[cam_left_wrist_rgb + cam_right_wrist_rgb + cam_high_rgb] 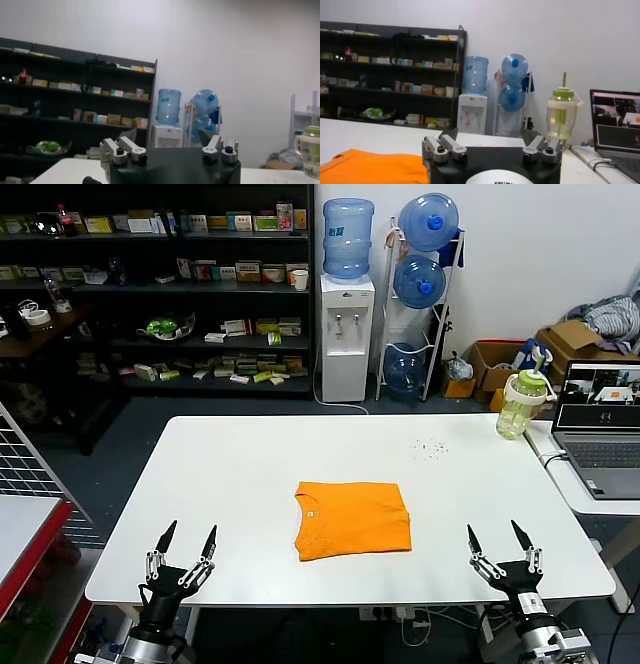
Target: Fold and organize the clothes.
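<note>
Already the T-shirt (352, 519) lies as a compact orange rectangle, a little toward the near edge of the worktop (240, 474) and roughly midway between its left and right edges, with the collar turned to the left and the plain side up; no lettering shows. The fold looks close to finished, so what remains is probably a last tidy or one more halving. To do that well, I would bring both tools in low from the near edge and take the two near corners of the cloth together, pinching through all the layers so the stack does not slide apart, then lift only enough to clear the surface and lay the edge down square to the far one. Cotton this thin will likely drag and wrinkle if pulled along the worktop, so lifting beats sliding. The left tool (185, 547) hovers over the near-left corner with its fingers spread and nothing between them, well apart from the shirt. The right tool (500, 546) hangs near the near-right corner, likewise spread and empty. A green bottle (522, 402) stands at the far-right corner beside a laptop (600, 429) on a neighbouring surface, both away from the work.
</note>
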{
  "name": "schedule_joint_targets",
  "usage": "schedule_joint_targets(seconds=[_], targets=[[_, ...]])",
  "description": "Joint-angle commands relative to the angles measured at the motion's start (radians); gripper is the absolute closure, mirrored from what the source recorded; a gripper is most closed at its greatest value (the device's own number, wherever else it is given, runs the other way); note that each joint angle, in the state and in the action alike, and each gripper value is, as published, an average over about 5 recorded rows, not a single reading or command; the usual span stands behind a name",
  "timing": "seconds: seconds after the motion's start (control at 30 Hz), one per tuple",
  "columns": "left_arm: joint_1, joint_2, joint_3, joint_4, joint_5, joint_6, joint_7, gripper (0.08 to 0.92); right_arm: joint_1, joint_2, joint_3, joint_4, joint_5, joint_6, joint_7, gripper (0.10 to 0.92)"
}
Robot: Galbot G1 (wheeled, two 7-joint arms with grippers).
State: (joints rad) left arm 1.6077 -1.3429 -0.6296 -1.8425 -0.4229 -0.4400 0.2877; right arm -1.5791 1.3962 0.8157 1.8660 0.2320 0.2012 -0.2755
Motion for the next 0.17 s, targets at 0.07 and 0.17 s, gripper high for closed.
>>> schedule_joint_targets(seconds=[0.07, 0.17], targets=[[0.016, -0.042, -0.024, -0.008, 0.021, -0.024, 0.012, 0.177, -0.004, 0.064, 0.023, -0.014, -0.036, 0.051, -0.015, 0.203], [0.017, -0.049, -0.023, -0.012, 0.02, -0.024, 0.013, 0.177, -0.004, 0.065, 0.025, -0.014, -0.036, 0.053, -0.015, 0.203]])
